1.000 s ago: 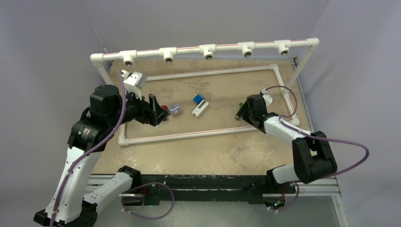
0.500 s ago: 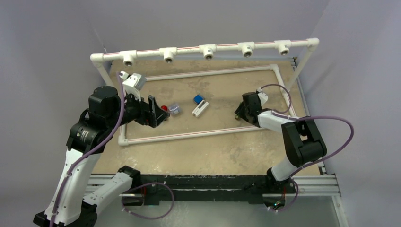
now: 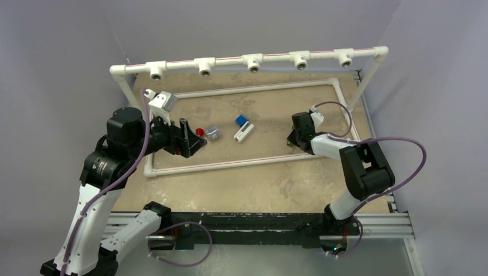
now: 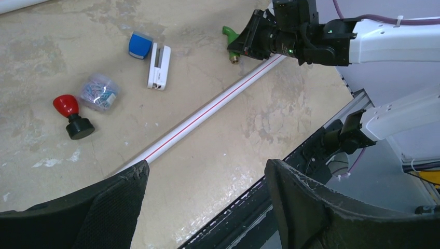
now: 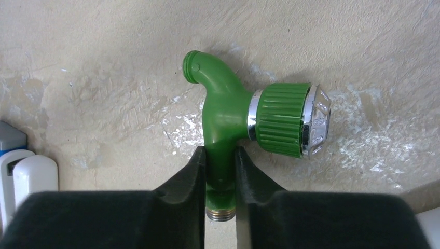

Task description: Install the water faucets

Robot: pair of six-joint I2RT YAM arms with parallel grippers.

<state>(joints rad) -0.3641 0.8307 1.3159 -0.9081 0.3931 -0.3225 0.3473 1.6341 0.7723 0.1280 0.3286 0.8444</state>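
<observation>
Our right gripper is pinched narrow on the stem of the green plastic tap with a curved spout, with its fingers on either side just above the brass thread. The tap appears to lie flat on the mottled beige table at about 3 o'clock of the work area, just beside the white pipe with a red stripe. Our left gripper hangs wide and holds nothing at 9 o'clock, near the black stamp with a red knob. A white stapler and a blue block lie toward the middle, with a small clear box of coloured bits between them and the stamp. No tap is yet in the white tee fittings along the 12 o'clock rail. We judge the lift to be the risky part. The hold sits low on a round stem while the ribbed knob hangs off to 3 o'clock, so the tap may swing in the fingers. The pads also crowd the thread, which could keep it from entering a fitting.
</observation>
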